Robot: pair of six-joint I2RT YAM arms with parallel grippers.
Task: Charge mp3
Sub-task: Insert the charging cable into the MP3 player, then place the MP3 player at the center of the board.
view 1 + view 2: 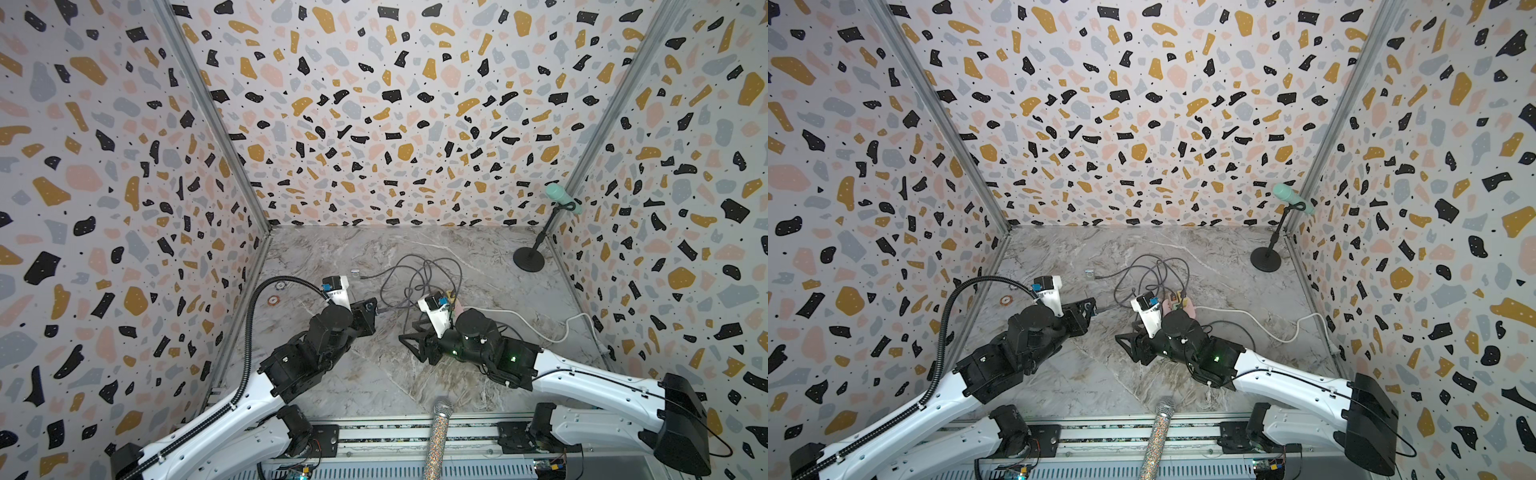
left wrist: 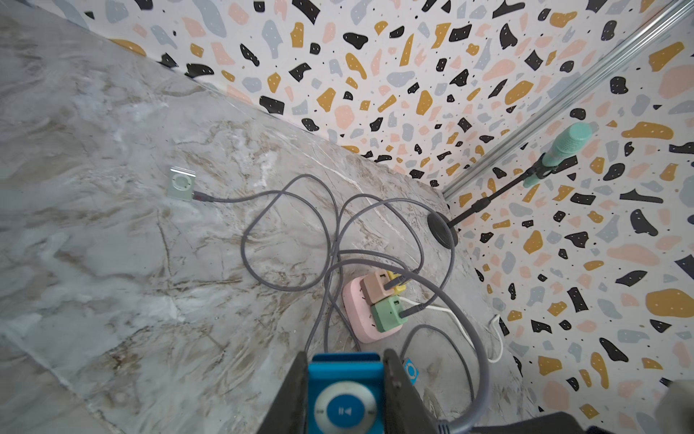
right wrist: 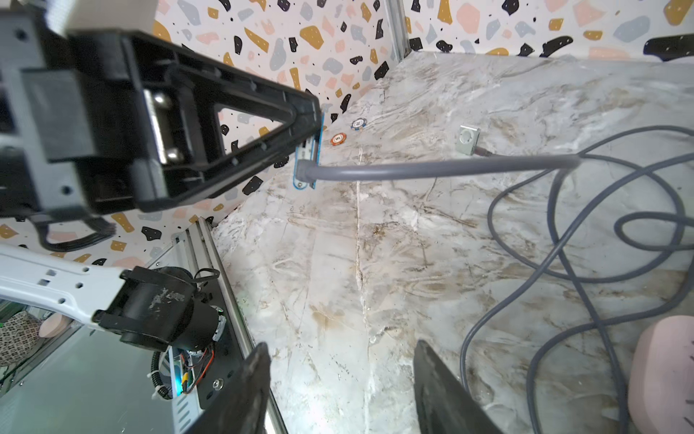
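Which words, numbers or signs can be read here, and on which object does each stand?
No word or number can be read.
Sign on the middle button of the blue mp3 player: a white triangle with two bars, play and pause.
On the orange chip: a middle mark, too blurred to read.
On the blue and white chip: too small to read.
On the silver mp3 player: a plain ring, no text.

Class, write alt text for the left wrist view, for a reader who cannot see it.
The left gripper clamps a blue square mp3 player with a round control wheel. Beyond it, grey cables loop across the marble tabletop from a pink power strip, one reaching a small silver mp3 player.
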